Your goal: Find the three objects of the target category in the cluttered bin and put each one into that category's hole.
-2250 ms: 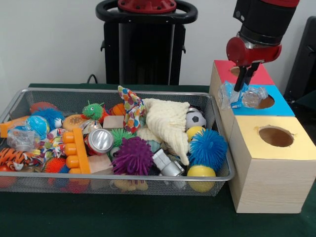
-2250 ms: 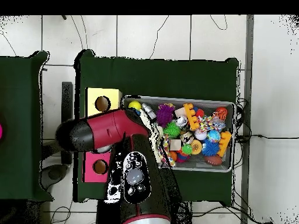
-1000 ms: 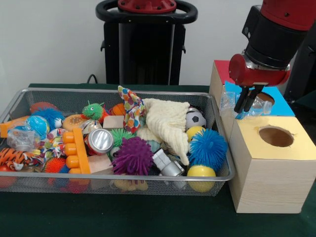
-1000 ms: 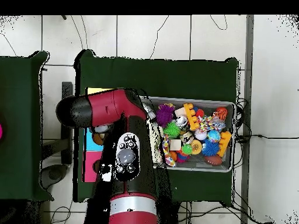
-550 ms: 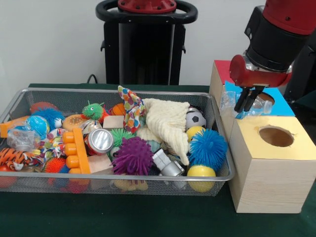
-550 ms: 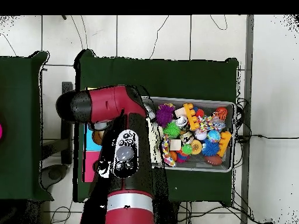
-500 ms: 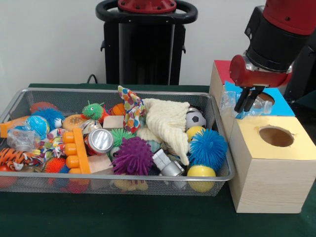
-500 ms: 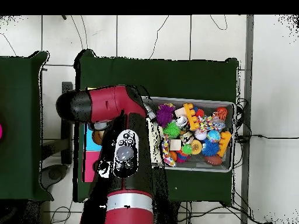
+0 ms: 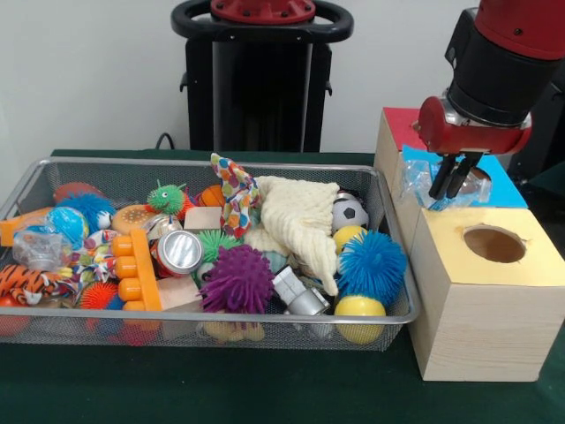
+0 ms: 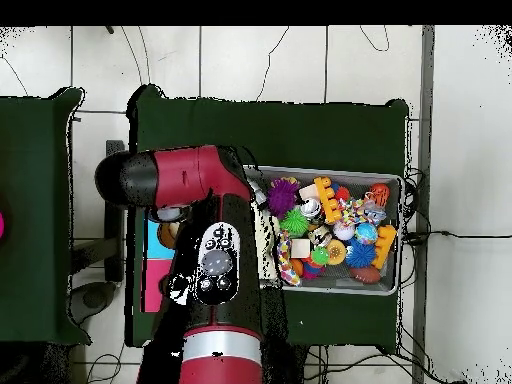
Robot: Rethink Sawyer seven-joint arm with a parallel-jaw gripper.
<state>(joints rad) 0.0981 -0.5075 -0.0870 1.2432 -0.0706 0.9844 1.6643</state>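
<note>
**Crumpled bottle may snag on the blue hole**

Your red and black gripper (image 9: pixel 455 181) is clamped on the crumpled clear plastic bottle (image 9: pixel 422 184), holding it above the blue-topped wooden box (image 9: pixel 503 190), at its edge nearest the wire mesh bin (image 9: pixel 265 329). The bottle looks wider than the hole (image 9: pixel 477 179); released off-centre, it could catch the rim or drop outside. Count 3 boxes: red (image 9: pixel 402 124), blue, yellow (image 9: pixel 494 300). In the bin: 1 silver can (image 9: pixel 179 251), 1 cream cloth (image 9: pixel 298 219), 1 purple spiky ball (image 9: pixel 237 279).

Dark green tabletop (image 9: pixel 221 389), silver mesh bin (image 9: pixel 53 331): purple spiky ball (image 9: pixel 237 279), blue spiky ball (image 9: pixel 372 263), orange block (image 9: pixel 137 268), cream cloth (image 9: pixel 298 219), tiger-striped toy (image 9: pixel 22 283).
</note>
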